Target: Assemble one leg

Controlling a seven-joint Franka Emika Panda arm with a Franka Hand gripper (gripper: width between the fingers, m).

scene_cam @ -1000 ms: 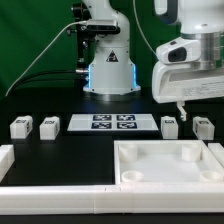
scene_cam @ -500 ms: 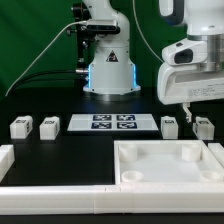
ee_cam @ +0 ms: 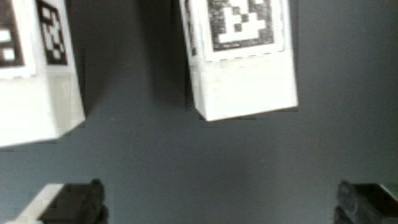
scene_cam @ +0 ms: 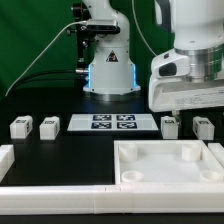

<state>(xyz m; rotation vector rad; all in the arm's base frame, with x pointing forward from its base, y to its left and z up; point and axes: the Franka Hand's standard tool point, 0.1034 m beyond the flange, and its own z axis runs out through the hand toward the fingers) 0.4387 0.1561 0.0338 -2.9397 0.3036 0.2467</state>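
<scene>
1. The gripper (ee_cam: pixel 222 205) is spread wide. In the wrist view its two dark fingertips (ee_cam: pixel 71 203) stand far apart with only the bare black table (ee_cam: pixel 214 160) between them, and they grasp nothing.
2. In the exterior view the arm's white hand housing (scene_cam: pixel 188 82) hangs above the table, off to the exterior view's right of the marker board (scene_cam: pixel 110 122).
3. On that same side of the marker board lie the inner leg (scene_cam: pixel 170 126), near the board's edge, and the outer leg (scene_cam: pixel 203 127) farther out. They are apart from each other.
4. The wrist view shows two tagged legs lying apart, one leg (ee_cam: pixel 240 60) and another leg (ee_cam: pixel 36 85). Neither is between the fingertips, and I cannot tell which is the inner one.
5. Two spare legs (scene_cam: pixel 48 125) (scene_cam: pixel 20 127) lie on the marker board's opposite side.
6. The recessed square panel (scene_cam: pixel 165 160) lies on the camera's side of the marker board.
</scene>
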